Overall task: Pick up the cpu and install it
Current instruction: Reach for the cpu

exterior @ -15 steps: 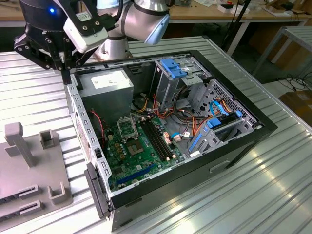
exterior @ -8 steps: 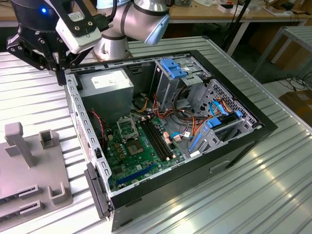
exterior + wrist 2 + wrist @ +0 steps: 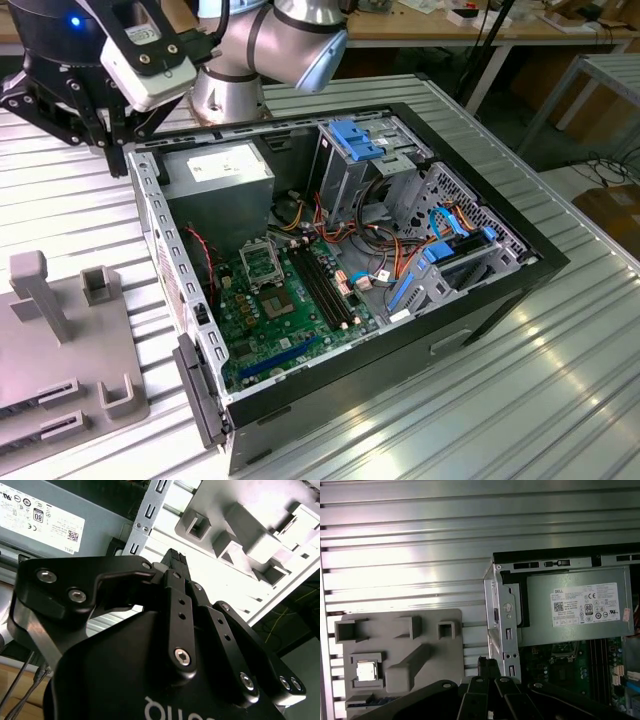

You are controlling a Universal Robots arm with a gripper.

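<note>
Far over at the exterior view's left, the grey tray lies flat on the ribbed metal table. In the first wrist view, there's the cpu, sitting silver side up in one of the tray's square pockets.

Moving along, the gripper hangs high over the strip of table between the tray and the computer case. It's close to the case's corner by the power supply and well apart from the cpu. In the second wrist view its fingers are pinched together with nothing between them.

Now into the open case: the motherboard lies flat on the bottom. The socket sits just beside the long memory slots. Further right come the blue drive brackets and a tangle of coloured cables.
</note>
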